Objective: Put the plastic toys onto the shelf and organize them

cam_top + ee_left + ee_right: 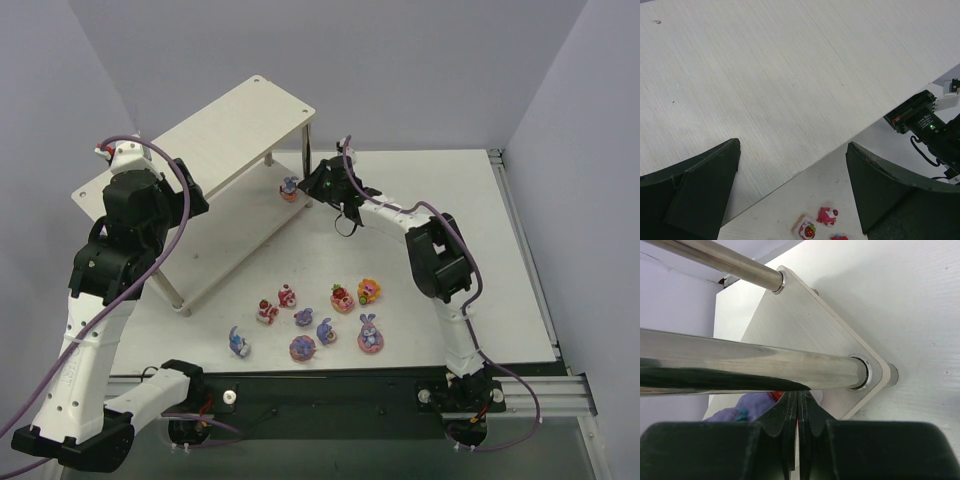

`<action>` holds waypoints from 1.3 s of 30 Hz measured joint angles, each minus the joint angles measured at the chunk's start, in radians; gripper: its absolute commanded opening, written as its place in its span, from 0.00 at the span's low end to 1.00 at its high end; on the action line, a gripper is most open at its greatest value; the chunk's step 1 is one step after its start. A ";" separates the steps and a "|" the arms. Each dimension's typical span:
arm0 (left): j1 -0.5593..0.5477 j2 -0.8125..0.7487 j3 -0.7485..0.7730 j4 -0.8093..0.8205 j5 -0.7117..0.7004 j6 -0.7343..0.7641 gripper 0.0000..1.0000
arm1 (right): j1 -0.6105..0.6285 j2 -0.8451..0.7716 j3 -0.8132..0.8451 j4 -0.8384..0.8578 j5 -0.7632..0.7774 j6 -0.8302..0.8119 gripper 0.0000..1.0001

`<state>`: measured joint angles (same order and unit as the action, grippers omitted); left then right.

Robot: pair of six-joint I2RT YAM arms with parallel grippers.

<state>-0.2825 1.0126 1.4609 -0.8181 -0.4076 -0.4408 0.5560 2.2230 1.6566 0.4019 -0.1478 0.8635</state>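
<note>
Right gripper clenched on nothing; we note purple bunny just beyond its fingertips on the shelf, metal leg crossing directly ahead, so a careless pull-out could topple bunny or clip leg; left gripper gapes empty above shelf.

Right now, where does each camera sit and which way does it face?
Top external: above and behind the bases, looking down on table, shelf and toys; left arm and right arm show.
Left wrist: raised over the shelf, facing down on a board; open left gripper frames the bottom.
Right wrist: low at a shelf corner, facing the lower board past two legs; shut right gripper at the bottom, a bunny beside it.
Shared: top and left wrist both show the shelf, red toys and right arm.
</note>
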 measured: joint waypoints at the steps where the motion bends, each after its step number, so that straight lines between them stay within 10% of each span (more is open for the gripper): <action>1: 0.000 0.000 0.000 0.000 0.000 0.000 0.97 | 0.000 0.003 0.002 0.000 0.000 0.000 0.00; 10: 0.000 0.003 0.000 0.005 0.000 0.000 0.97 | -0.002 0.018 0.038 0.000 -0.006 0.000 0.00; 21: 0.000 -0.001 0.000 0.005 0.008 0.000 0.97 | -0.014 -0.054 -0.018 -0.064 0.023 -0.056 0.57; 39: -0.031 -0.090 -0.021 0.014 0.301 0.055 0.97 | 0.061 -0.871 -0.495 -0.538 -0.070 -0.511 0.76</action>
<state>-0.3138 0.9230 1.4395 -0.8036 -0.1062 -0.3862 0.6167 1.3518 1.1614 -0.1364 -0.2180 0.3523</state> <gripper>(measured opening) 0.974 0.746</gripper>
